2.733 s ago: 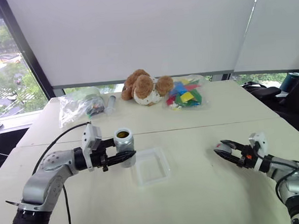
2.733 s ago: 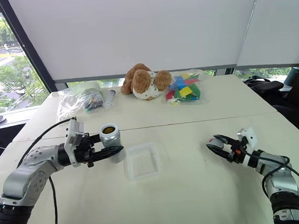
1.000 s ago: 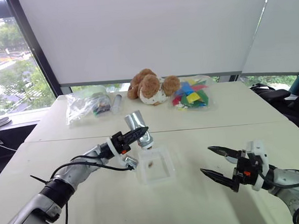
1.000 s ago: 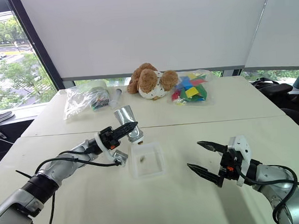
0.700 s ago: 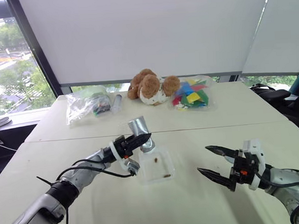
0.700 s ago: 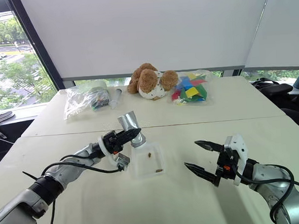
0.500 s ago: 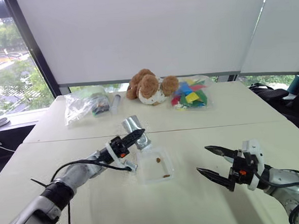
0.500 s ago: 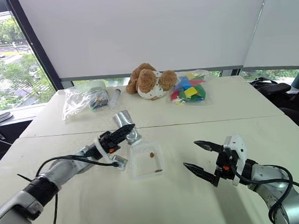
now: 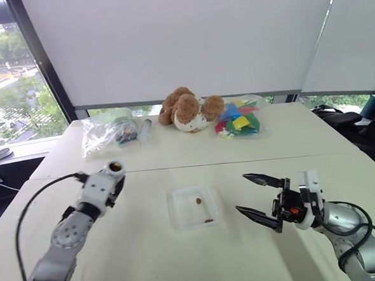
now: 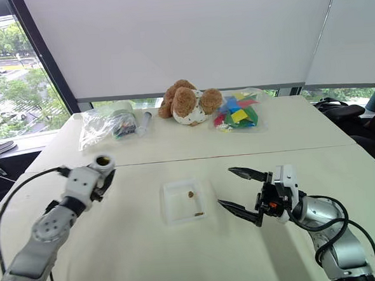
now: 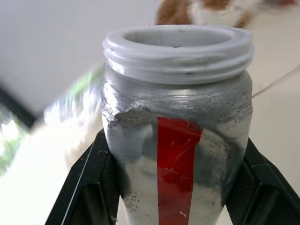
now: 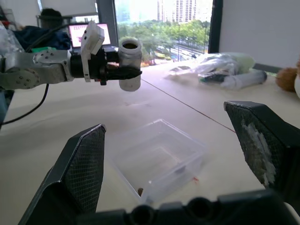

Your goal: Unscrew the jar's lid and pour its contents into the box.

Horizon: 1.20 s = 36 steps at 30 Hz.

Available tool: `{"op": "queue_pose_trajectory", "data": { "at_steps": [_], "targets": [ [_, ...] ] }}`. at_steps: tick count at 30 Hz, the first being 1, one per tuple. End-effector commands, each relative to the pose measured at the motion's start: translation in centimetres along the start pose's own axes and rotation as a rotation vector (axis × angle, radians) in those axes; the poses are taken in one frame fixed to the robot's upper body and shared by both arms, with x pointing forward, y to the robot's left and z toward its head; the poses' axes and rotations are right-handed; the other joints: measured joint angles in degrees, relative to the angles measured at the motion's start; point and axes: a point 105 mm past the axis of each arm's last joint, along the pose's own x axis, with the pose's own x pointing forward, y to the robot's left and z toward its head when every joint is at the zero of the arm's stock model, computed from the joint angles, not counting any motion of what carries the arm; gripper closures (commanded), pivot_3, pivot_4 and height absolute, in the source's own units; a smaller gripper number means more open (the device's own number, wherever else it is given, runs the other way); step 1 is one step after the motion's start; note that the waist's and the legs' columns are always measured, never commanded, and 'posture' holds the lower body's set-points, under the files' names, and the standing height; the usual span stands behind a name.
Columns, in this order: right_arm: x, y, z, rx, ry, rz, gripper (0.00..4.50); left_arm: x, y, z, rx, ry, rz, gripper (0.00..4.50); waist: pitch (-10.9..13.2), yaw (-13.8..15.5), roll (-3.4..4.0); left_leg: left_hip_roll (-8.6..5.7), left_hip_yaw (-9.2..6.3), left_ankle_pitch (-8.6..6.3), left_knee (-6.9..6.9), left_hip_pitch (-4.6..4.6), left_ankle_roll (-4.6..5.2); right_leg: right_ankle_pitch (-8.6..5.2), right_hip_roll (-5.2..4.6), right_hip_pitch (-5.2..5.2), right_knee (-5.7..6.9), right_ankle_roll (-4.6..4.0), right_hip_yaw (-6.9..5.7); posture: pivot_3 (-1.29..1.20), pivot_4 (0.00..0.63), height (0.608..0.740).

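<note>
- While the right pincer hangs spread and empty near the tabletop's right edge, the box, mid-tabletop, holds brown contents.
- Toward the left edge, the left pincer pinches the upright, lidless jar.
- Along the far edge lies a teddy bear.

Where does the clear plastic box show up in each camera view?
Left eye view: the box at centre, on the table.
Right eye view: box left of centre.
Left wrist view: not in it.
Right wrist view: box between the fingers.
Shared landmark: the jar, in the left gripper.
</note>
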Motion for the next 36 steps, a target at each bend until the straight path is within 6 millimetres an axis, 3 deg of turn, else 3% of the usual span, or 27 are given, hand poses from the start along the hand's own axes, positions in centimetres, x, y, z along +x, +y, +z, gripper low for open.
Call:
{"op": "queue_pose_trajectory", "data": {
  "at_steps": [1,7,11,16,20,24,25,36],
  "targets": [
    [0.5,0.0,0.7,-0.033,-0.049,0.017,0.09,-2.0,3.9,0.3,-0.234,-0.051,0.13,2.34,0.0,0.0,-0.01,0.0,0.0,0.0,0.0,0.01,0.0,0.0,0.0,0.01,0.0,0.0,0.0,0.0,0.15,0.74],
    [0.9,0.2,0.3,-0.038,-0.078,0.055,0.09,-4.5,7.7,-2.6,-0.337,-0.028,0.307,2.34,-0.03,0.42,-0.04,-0.03,0.01,0.0,0.01,0.17,0.0,0.0,0.01,0.25,-0.05,-0.01,0.0,0.0,0.15,0.74],
    [1.3,0.1,0.2,-0.057,-0.1,0.08,0.09,-6.0,9.5,-5.0,-0.302,0.011,0.406,2.34,-0.03,0.28,-0.05,-0.03,0.02,-0.02,-0.16,0.82,0.0,-0.02,0.01,0.92,-0.25,-0.03,-0.01,0.0,0.15,0.74],
    [1.3,0.1,-0.1,-0.06,-0.111,0.075,0.09,-6.7,10.3,-6.2,-0.268,0.015,0.461,2.34,-0.05,0.4,-0.09,-0.01,0.01,-0.02,-0.16,0.84,0.0,-0.02,0.03,0.93,-0.25,-0.04,-0.01,0.0,0.15,0.74],
    [1.4,0.0,-0.3,-0.061,-0.104,0.09,0.09,-6.8,9.7,-6.4,-0.272,0.004,0.441,2.34,-0.06,0.32,-0.11,-0.01,-0.01,-0.03,-0.16,0.83,0.0,-0.02,0.01,0.93,-0.25,-0.03,-0.01,0.0,0.15,0.74],
    [1.4,-0.4,-0.2,-0.067,-0.099,0.093,0.0,-6.9,9.4,-6.0,-0.278,-0.023,0.416,0.34,-0.06,0.25,-0.11,-0.01,0.0,-0.03,-0.17,0.83,-0.01,-0.02,0.01,0.91,-0.25,-0.04,-0.01,0.0,0.15,0.74],
    [1.3,-0.4,-0.1,-0.069,-0.096,0.094,0.0,-7.0,9.4,-5.9,-0.282,-0.022,0.409,0.07,-0.06,0.28,-0.11,0.0,0.0,-0.03,-0.17,0.83,-0.01,-0.02,0.01,0.91,-0.25,-0.04,-0.01,0.0,0.15,0.74],
    [0.4,-0.7,0.2,-0.07,-0.053,0.07,0.0,-7.9,8.7,-5.9,-0.245,0.029,0.295,0.07,-0.06,0.27,-0.11,0.02,0.0,-0.04,-0.22,0.82,-0.01,-0.04,0.0,0.9,-0.32,-0.06,-0.01,0.0,0.15,0.74]
  ]
}}
